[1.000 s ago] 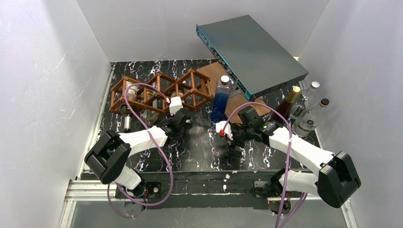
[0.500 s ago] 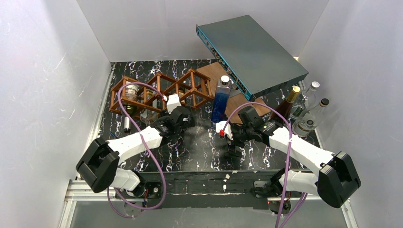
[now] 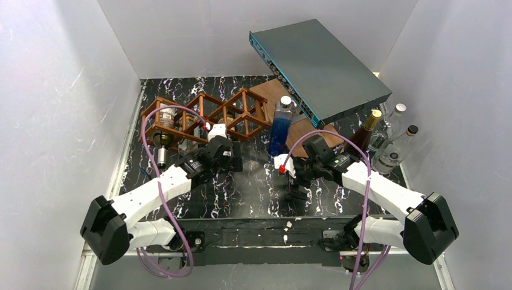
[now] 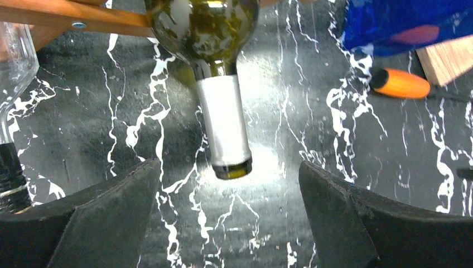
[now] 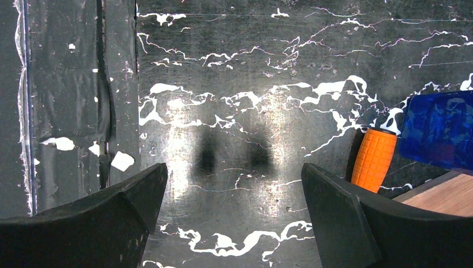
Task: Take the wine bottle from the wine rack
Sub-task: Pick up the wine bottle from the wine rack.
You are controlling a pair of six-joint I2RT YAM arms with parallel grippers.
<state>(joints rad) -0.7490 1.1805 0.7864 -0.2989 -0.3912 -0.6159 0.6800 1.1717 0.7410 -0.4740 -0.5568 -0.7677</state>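
Observation:
The reddish-brown wine rack (image 3: 205, 113) stands at the back left of the table, and one of its bars (image 4: 72, 17) crosses the top of the left wrist view. A dark green wine bottle (image 4: 223, 123) with a pale foil neck lies in the rack. Its neck points out toward my left gripper (image 4: 230, 167). That gripper is open, its fingertips level with the bottle's mouth on either side and not touching it. From above, my left gripper (image 3: 229, 162) and its wrist hide most of this bottle. My right gripper (image 5: 234, 184) hangs open over bare table (image 3: 294, 184).
A clear bottle (image 3: 162, 145) also lies in the rack at the left (image 4: 11, 84). A blue bottle (image 3: 281, 125) stands mid-table beside an orange handle (image 5: 373, 159). Behind are a wooden board (image 3: 268, 93) and a tilted grey box (image 3: 320, 60). Several bottles (image 3: 386, 142) stand at the right.
My left gripper has opened wide in front of the rack, and the left arm's elbow has swung left and toward the near edge. The right arm has not moved.

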